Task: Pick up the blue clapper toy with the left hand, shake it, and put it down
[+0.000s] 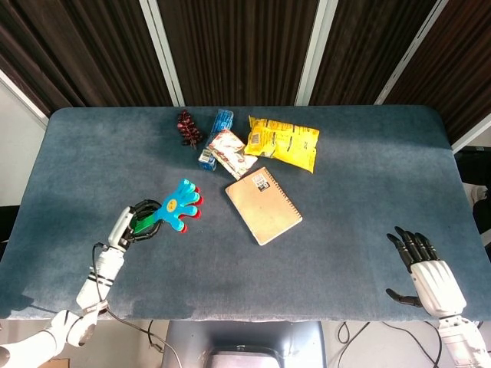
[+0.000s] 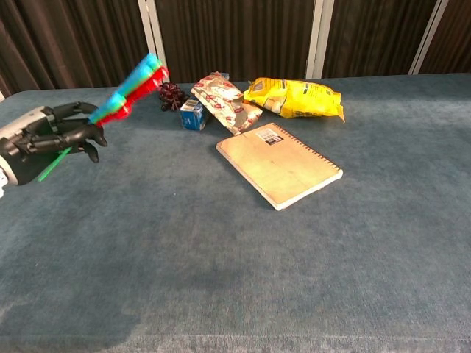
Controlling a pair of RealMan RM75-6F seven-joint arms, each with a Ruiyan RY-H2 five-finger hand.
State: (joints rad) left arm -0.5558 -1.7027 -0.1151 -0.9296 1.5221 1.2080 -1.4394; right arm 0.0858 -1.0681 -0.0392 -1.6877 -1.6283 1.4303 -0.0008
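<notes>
My left hand (image 1: 135,220) (image 2: 48,136) grips the green handle of the blue clapper toy (image 1: 178,205) (image 2: 131,88) and holds it lifted above the table, tilted up and away from me. In the chest view the toy's blue and red palms point up to the right. My right hand (image 1: 426,272) hovers near the table's front right edge with its fingers spread and nothing in it; it shows only in the head view.
A tan spiral notebook (image 1: 263,205) (image 2: 279,164) lies mid-table. Behind it sit a yellow snack bag (image 1: 284,142) (image 2: 294,97), a red-white packet (image 1: 232,152) (image 2: 226,102), a small blue carton (image 1: 215,137) (image 2: 192,115) and a dark grape bunch (image 1: 187,127) (image 2: 172,94).
</notes>
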